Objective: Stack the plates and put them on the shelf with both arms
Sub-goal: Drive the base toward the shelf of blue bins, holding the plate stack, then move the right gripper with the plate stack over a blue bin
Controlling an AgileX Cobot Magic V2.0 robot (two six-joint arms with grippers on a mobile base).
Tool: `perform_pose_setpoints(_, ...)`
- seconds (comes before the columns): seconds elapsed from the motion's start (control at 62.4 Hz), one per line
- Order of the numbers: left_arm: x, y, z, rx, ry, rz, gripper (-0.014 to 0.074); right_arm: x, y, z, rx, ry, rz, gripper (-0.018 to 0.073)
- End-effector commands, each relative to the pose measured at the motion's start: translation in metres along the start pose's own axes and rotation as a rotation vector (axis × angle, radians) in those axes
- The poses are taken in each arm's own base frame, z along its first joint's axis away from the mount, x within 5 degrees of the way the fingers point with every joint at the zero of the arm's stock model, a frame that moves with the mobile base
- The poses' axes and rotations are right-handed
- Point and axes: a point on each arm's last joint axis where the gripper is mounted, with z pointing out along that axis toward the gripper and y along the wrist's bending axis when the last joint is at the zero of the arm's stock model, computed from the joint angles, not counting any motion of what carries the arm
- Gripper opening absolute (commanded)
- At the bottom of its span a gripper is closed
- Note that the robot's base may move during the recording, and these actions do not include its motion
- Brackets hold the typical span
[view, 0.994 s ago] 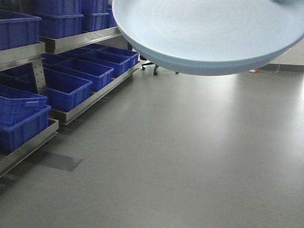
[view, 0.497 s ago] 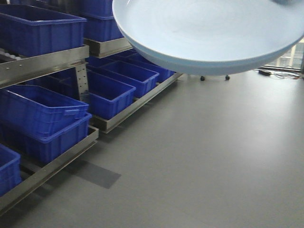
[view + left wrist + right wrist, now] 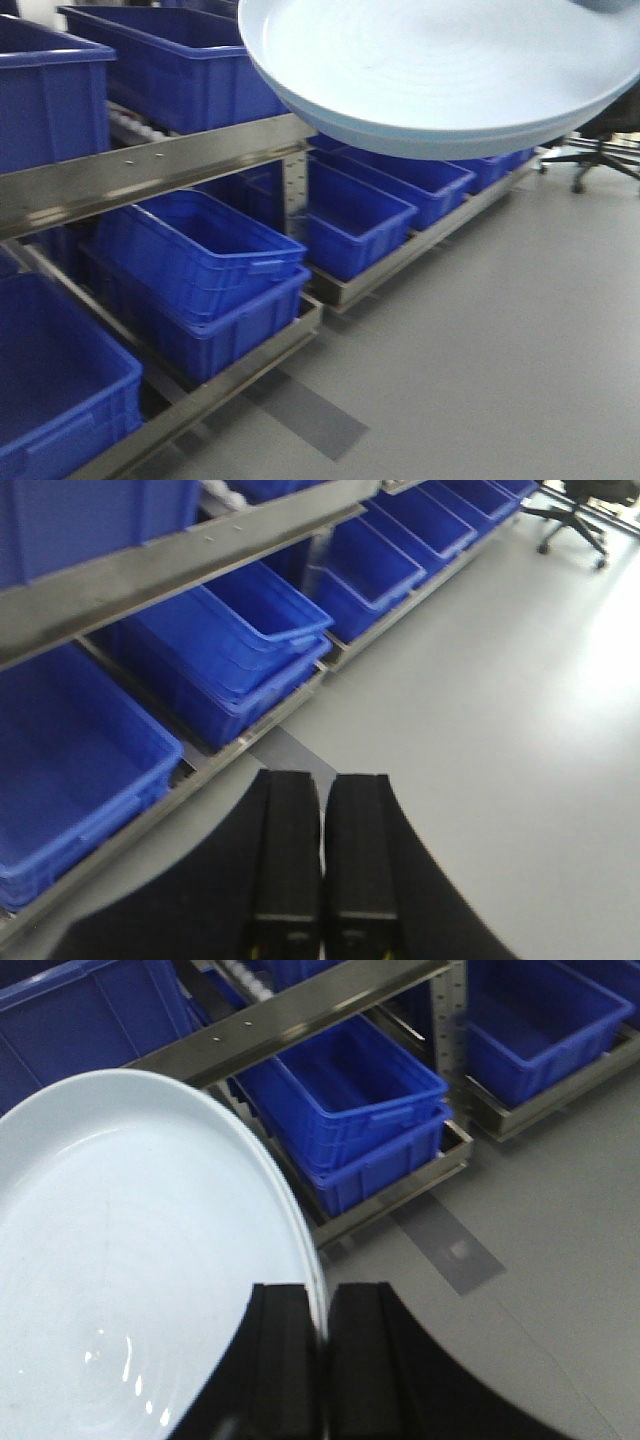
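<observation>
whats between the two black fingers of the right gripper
The rim of the large round pale bluish-white glossy plate, pinched edge-on by the right gripper; the right wrist view shows it.

My left gripper [image 3: 322, 785] angles forward and down toward the floor. Its two black fingers [image 3: 292, 830] lie side by side, drawn together with only a thin slit between them and nothing caught in it. My right gripper [image 3: 322, 1295] sits in much the same pose, fingers [image 3: 365, 1340] flat and parallel. These are pinched on the rim of the plate [image 3: 130, 1260], whose edge runs straight into the slit between them and is carried out to the gripper's left. From each wrist view I see only the fingers and the dark housing flaring out beneath them.
</observation>
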Motion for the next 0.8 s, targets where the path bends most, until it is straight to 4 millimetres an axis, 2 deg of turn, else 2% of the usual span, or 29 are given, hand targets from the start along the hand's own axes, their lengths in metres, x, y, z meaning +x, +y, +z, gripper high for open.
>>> perform_pose_setpoints(0.0,-0.0160,-0.0038,-0.0041,0.020,-0.110,-0.014,0.0101,-0.0213,0.0051,-0.0087,-0.029,-0.153,-0.003,0.0048)
perform_pose_setpoints(0.785,-0.0160,-0.0038,-0.0041,0.020,-0.110,-0.014,0.0101,-0.0213,0.0051,-0.0087,-0.029,-0.153,-0.003,0.0048)
